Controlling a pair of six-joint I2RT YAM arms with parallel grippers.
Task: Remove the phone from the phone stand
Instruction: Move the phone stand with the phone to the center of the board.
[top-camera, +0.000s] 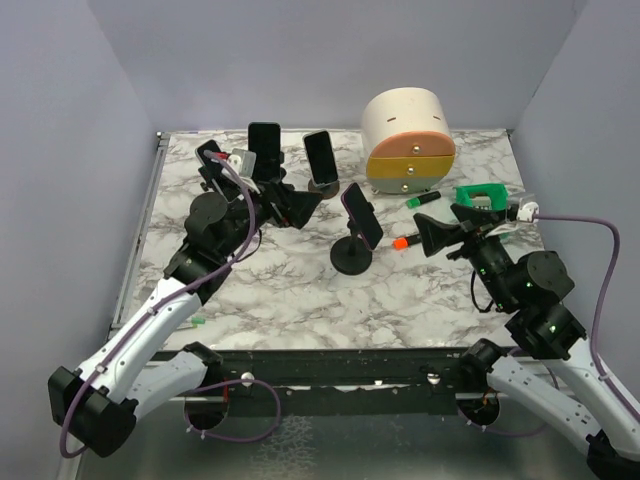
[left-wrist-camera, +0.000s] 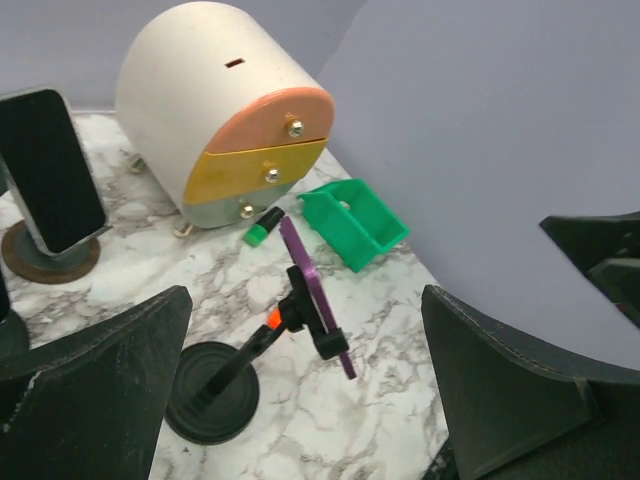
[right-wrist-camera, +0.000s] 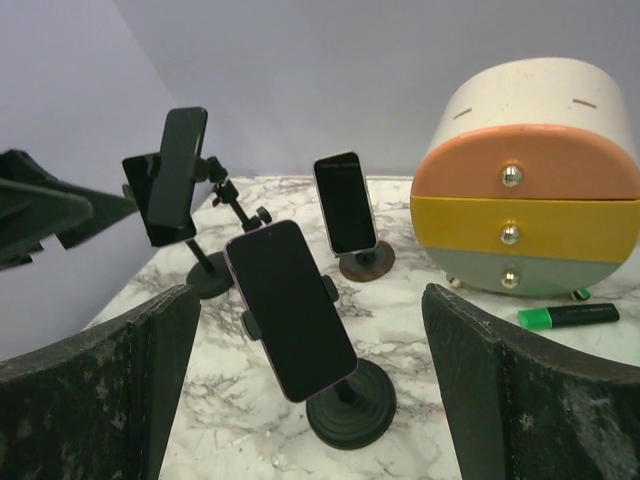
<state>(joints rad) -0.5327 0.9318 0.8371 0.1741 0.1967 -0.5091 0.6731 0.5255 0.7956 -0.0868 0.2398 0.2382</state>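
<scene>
A purple-edged phone (top-camera: 362, 215) sits clamped in a black phone stand (top-camera: 351, 258) at the middle of the marble table. It shows edge-on in the left wrist view (left-wrist-camera: 315, 295) and screen-on in the right wrist view (right-wrist-camera: 290, 310). My left gripper (top-camera: 296, 204) is open and empty, left of the phone and apart from it. My right gripper (top-camera: 432, 237) is open and empty, right of the phone, facing its screen.
Three more phones on stands (top-camera: 265, 150) (top-camera: 321, 157) stand at the back left. A round drawer box (top-camera: 408, 138) stands at the back. A green bin (top-camera: 481, 198), a green marker (top-camera: 423, 199) and an orange marker (top-camera: 405, 243) lie to the right.
</scene>
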